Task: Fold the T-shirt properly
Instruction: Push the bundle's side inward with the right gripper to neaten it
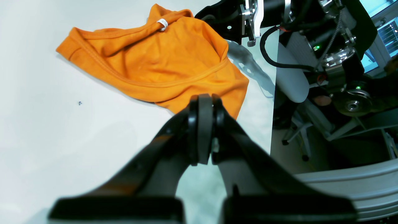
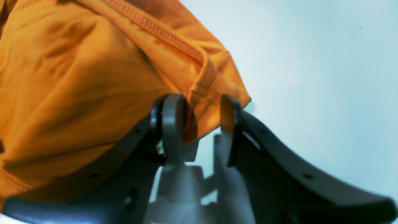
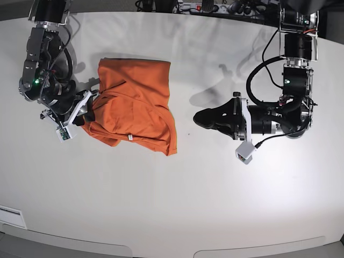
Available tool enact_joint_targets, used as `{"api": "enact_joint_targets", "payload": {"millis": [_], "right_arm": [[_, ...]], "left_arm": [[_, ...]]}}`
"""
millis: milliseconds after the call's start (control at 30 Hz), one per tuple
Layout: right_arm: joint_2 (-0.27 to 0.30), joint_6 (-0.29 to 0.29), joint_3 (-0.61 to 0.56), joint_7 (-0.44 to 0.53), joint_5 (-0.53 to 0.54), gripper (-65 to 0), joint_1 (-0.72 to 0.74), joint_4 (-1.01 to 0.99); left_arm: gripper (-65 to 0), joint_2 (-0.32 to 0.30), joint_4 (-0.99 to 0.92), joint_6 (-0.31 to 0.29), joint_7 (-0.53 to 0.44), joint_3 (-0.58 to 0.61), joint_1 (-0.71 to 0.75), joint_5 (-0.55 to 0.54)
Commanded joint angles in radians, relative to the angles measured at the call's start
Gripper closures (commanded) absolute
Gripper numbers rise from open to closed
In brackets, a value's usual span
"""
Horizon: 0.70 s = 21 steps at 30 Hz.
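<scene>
T-shirt first — the orange garment lies bunched and partly doubled over on the white counter, toward the side of the right arm, with its small white tag showing near the lower edge. It is thin, soft cloth; I'd expect it to weigh next to nothing, sag wherever it is lifted, and drag or wrinkle rather than slide flat. The stitched hems and the collar band look like the firmest places to pinch, since a double layer there should slip less than bare fabric.

The right claw sits at the shirt's outer edge with its fingers parted, a fold of hem between them — released, not clamped, as far as the wrist view shows; whether the cloth touches both pads I cannot tell. The left claw is clenched on nothing, its tips pressed together, hovering over bare counter just beside the shirt's near corner.

A sound grip would likely need both claws on opposite hems, so the cloth can be pulled taut before any fold.
</scene>
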Motion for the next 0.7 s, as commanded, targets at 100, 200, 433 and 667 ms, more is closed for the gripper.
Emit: {"api": "enact_joint_targets", "payload": {"millis": [100, 200, 433, 667], "right_arm": [[0.012, 0.027, 0.005, 0.043, 0.061, 0.0, 0.020, 0.016], [0.012, 0.013, 0.005, 0.068, 0.062, 0.0, 0.037, 0.016], [0.012, -0.011, 0.005, 0.065, 0.051, 0.0, 0.100, 0.017], [0.013, -0.015, 0.005, 0.032, 0.051, 0.0, 0.137, 0.019]], "left_arm": [[0.0, -0.008, 0.014, -0.006, -0.009, -0.007, -0.019, -0.025], [0.0, -0.008, 0.014, -0.006, -0.009, -0.007, -0.019, -0.025], [0.0, -0.008, 0.014, -0.006, -0.009, -0.007, -0.019, -0.025], [0.0, -0.008, 0.014, -0.006, -0.009, -0.007, -0.019, -0.025]]}}
